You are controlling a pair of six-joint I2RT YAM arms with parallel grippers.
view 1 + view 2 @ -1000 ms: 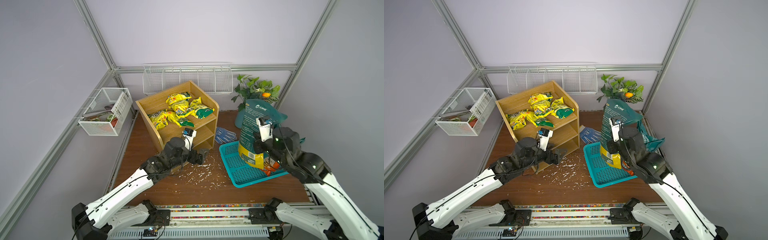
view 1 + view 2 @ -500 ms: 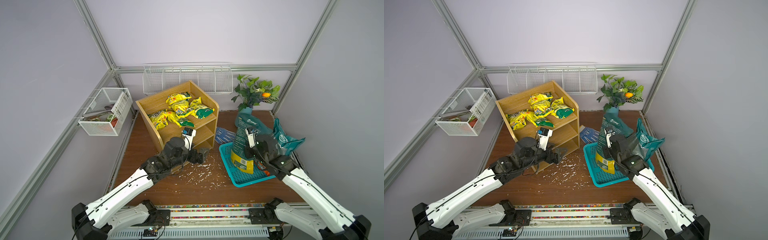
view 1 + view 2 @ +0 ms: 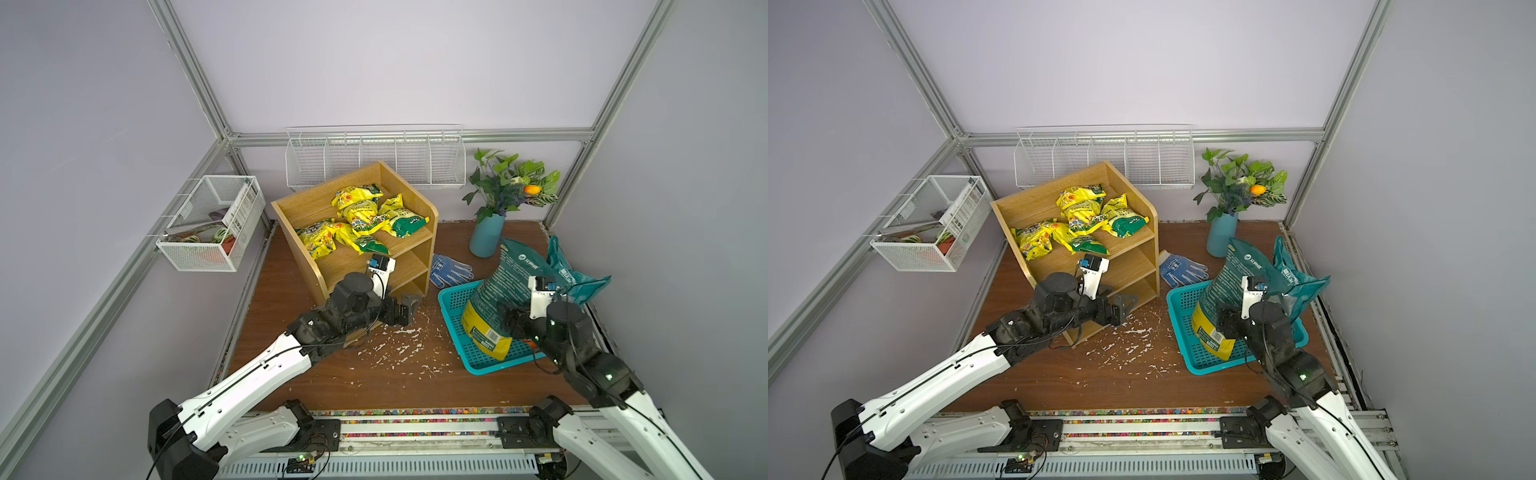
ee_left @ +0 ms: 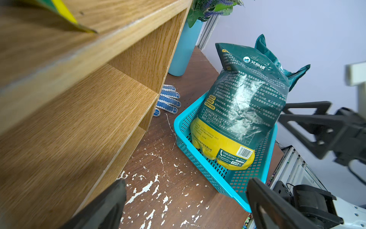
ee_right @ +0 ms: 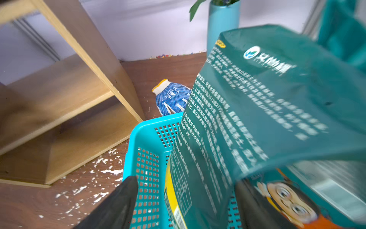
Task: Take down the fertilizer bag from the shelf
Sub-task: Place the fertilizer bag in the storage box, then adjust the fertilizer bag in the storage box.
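The fertilizer bag (image 3: 507, 282) (image 3: 1223, 282), dark teal with a yellow bottom, stands tilted in the teal basket (image 3: 451, 316) (image 4: 198, 162). My right gripper (image 3: 510, 322) (image 3: 1227, 324) (image 5: 185, 204) is open at the bag's lower front, its fingers spread to either side of the bag's edge without gripping it. The oak shelf (image 3: 409, 266) (image 3: 1133, 266) (image 4: 79, 119) carries several yellow packets (image 3: 361, 216) on its top tier. My left gripper (image 3: 405, 309) (image 3: 1121, 305) (image 4: 186, 202) is open and empty at the shelf's bottom front corner.
A second teal bag (image 3: 573, 278) leans in the basket behind the first. A blue dotted glove (image 3: 451, 270) lies between shelf and basket. A teal vase with a plant (image 3: 486, 239) stands at the back. White flakes (image 3: 395, 345) litter the tabletop. Wire rack (image 3: 374, 160) and mesh basket (image 3: 212, 222) hang on the walls.
The right arm lowered the teal bag into the basket, and its jaws went from shut to open. The left arm stayed still.
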